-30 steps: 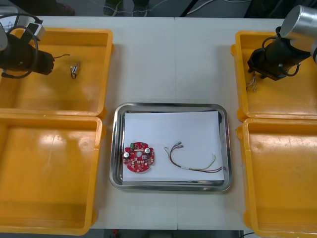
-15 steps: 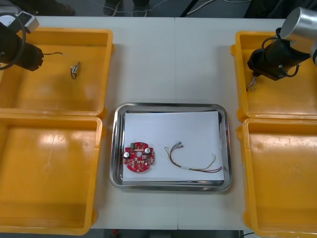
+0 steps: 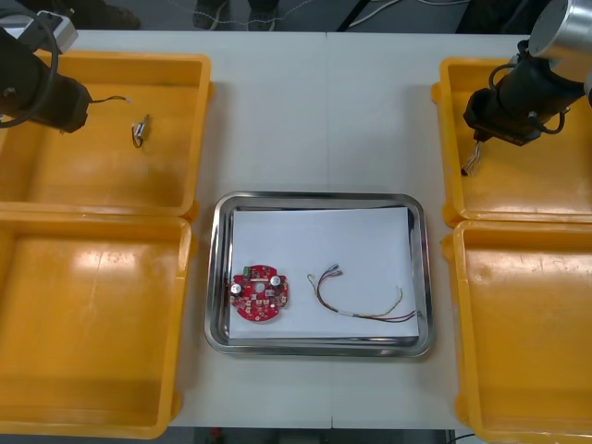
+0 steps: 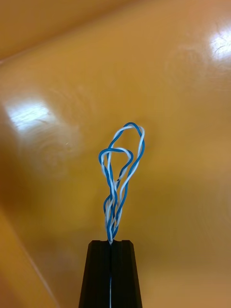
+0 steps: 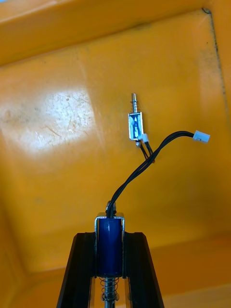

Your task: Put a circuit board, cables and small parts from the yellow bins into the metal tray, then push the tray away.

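- Both hands are loaded, so the step is the carry to the tray (image 3: 317, 197) in the middle of the table (image 3: 324, 111).
- Your left hand (image 5: 109, 237), over the far-left bin (image 3: 176, 180), is clamped on a small metal part (image 5: 109, 250) with a blue body. Its black lead (image 5: 144, 163) arcs out ahead, so lift well clear of that bin's rim to avoid a snag.
- Your right hand (image 4: 110, 244), over the far-right bin (image 3: 527, 185), is pinched tight on one end of a blue-and-white cable (image 4: 115, 207), which dangles free. The grip looks thin, so move slowly.
- Release low over the bare white on the far side of the tray, away from the circuit board (image 3: 260, 295) and the thin wires (image 3: 361, 305) on its near side.
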You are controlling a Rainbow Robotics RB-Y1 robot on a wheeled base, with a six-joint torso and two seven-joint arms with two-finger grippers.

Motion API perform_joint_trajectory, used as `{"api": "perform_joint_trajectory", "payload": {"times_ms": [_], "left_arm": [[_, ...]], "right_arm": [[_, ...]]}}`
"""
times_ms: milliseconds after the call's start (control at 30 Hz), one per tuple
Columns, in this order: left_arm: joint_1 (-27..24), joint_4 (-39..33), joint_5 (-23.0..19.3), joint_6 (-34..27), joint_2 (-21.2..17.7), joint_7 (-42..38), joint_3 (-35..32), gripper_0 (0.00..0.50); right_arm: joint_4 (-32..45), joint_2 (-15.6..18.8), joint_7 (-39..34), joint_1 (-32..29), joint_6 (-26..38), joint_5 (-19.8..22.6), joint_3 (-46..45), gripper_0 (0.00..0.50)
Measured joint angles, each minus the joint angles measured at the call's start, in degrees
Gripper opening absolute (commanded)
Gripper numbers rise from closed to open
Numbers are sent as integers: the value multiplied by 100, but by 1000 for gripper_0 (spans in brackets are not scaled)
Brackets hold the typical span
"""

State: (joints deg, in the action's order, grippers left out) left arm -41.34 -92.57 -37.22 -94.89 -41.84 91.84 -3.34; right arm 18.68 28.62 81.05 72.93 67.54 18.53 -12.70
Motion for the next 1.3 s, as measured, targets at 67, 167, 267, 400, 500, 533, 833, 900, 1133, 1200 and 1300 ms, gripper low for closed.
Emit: {"api": "perform_joint_trajectory", "payload": {"times_ms": [67,167,267,400,500,533,833,900,1133,1200,1300], "left_arm": [[16,-233,92,-233,79,-256,-1,0],[22,-604,269,-614,303,-357,-3,0],[25,-952,403,-944,585,-357,-4,0],[27,-1405,677,-1399,993,-415,-1,0],[29,-1671,828,-1461,1249,-642,40,0],[29,-1743,871,-1463,1317,-787,75,0],[28,-2080,1394,-1469,1792,-2836,1133,0],[28,-2092,1407,-1469,1859,-3044,1338,0],[27,-2122,1604,-1470,1978,-3105,2012,0],[27,-2122,1715,-1471,1980,-3153,2272,0],[27,-2122,1786,-1471,1982,-3314,2640,0]], "right_arm": [[231,0,0,-21,291,-8,0,0],[601,4,0,-32,781,-16,0,0],[952,13,-1,-37,1218,-40,-3,0],[1468,45,-1,-47,1907,-58,-6,0],[1874,107,-1,-54,2418,-59,-17,0],[2012,135,-1,-57,2591,-59,-25,0],[3260,385,-2,-202,3997,53,-99,0],[3695,434,-3,-336,4197,164,-99,0],[5150,607,-18,-1016,4209,545,-102,0],[5531,651,-63,-1228,4211,664,-109,0],[6097,712,-131,-1550,4215,778,-140,0]]}}
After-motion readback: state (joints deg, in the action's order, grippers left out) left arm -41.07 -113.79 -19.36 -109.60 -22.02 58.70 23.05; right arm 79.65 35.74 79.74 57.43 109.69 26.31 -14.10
